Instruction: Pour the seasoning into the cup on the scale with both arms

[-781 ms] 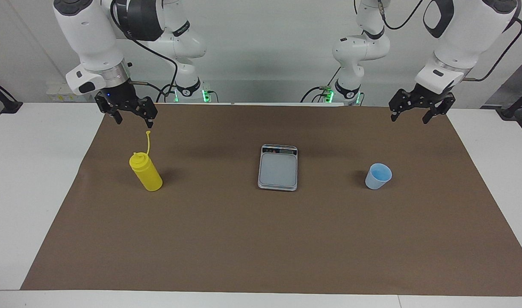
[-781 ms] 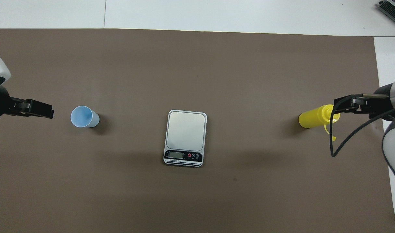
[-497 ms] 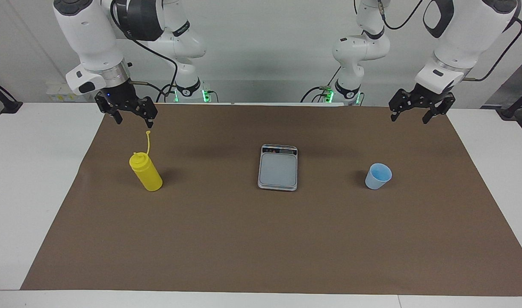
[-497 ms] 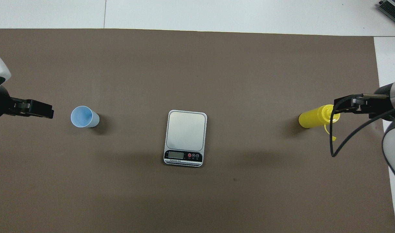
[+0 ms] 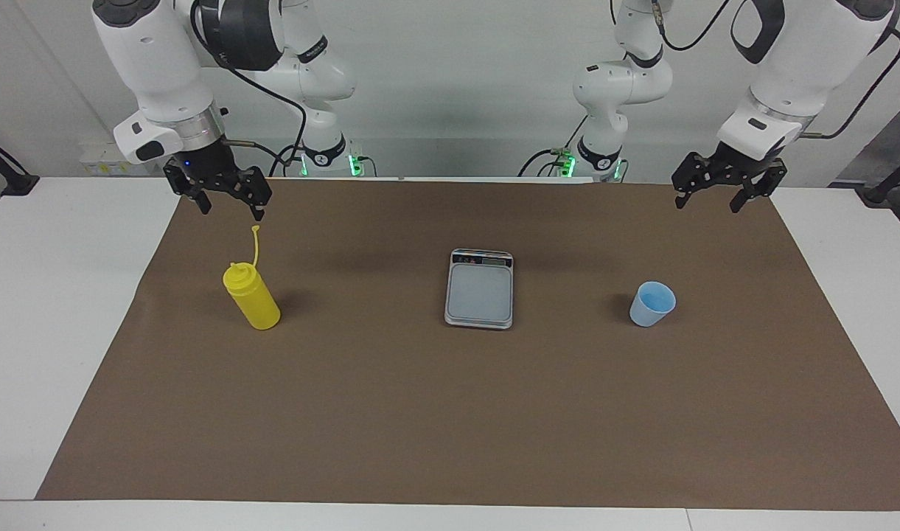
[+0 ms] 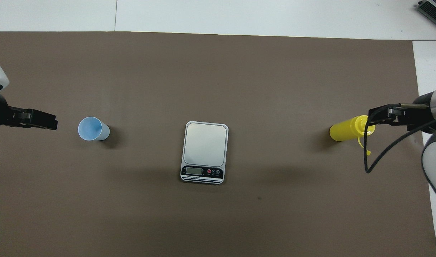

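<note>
The yellow seasoning bottle (image 5: 251, 301) (image 6: 346, 131) stands upright on the brown mat toward the right arm's end, its cap strap sticking up. My right gripper (image 5: 231, 210) (image 6: 376, 119) hangs open above it, clear of the bottle. In the middle lies the silver scale (image 5: 480, 290) (image 6: 205, 151), display end toward the robots and plate bare. The light-blue cup (image 5: 651, 304) (image 6: 93, 129) stands upright on the mat toward the left arm's end, beside the scale and not on it. My left gripper (image 5: 706, 204) (image 6: 48, 121) hangs open over the mat near the cup, holding nothing.
The brown mat (image 5: 450, 413) (image 6: 218, 71) covers most of the white table (image 5: 59, 295). A black cable (image 6: 382, 157) loops down from the right arm beside the bottle.
The left gripper has drifted very slightly toward its own end of the table. The bottle, cup, scale and right gripper stay where they were.
</note>
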Controlling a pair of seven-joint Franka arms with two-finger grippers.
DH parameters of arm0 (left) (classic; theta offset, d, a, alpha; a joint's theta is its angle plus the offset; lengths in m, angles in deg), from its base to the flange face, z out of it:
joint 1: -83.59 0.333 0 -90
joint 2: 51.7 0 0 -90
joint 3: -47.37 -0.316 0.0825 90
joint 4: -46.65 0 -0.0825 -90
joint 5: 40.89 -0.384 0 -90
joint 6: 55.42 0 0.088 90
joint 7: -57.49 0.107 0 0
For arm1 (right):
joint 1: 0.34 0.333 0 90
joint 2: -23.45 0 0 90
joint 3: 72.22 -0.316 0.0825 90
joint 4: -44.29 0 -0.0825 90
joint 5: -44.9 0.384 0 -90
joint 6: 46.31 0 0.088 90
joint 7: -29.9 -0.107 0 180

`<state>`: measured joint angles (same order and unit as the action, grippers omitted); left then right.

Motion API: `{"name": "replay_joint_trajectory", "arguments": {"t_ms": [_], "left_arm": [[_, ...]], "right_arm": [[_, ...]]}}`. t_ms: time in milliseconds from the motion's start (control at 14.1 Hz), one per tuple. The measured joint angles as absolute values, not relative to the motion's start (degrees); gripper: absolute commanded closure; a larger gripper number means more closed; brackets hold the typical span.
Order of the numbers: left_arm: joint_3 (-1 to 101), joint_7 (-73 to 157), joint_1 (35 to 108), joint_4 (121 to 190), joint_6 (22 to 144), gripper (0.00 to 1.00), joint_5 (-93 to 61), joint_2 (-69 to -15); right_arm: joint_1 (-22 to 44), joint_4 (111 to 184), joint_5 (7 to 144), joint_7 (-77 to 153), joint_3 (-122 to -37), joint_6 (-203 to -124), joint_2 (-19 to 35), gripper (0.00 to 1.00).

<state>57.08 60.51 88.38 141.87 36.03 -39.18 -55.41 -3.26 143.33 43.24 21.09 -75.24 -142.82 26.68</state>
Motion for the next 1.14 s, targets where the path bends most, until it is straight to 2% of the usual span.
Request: {"name": "replay_joint_trajectory", "arguments": {"t_ms": [497, 852, 1135], "left_arm": [[56.93, 60.75, 88.43, 141.69, 38.64, 0.00, -39.18, -53.35], [56.46, 60.75, 89.26, 149.72, 51.35, 0.00, -39.18, -48.76], [56.20, 59.13, 90.68, 159.23, 62.71, 0.00, -39.18, -47.81]], "right_arm": [[-3.26, 143.33, 43.24, 21.09, -75.24, -142.82, 26.68, 0.00], [-3.26, 143.33, 43.24, 21.09, -75.24, -142.82, 26.68, 0.00], [-3.26, 143.33, 43.24, 21.09, -75.24, -142.82, 26.68, 0.00]]}}
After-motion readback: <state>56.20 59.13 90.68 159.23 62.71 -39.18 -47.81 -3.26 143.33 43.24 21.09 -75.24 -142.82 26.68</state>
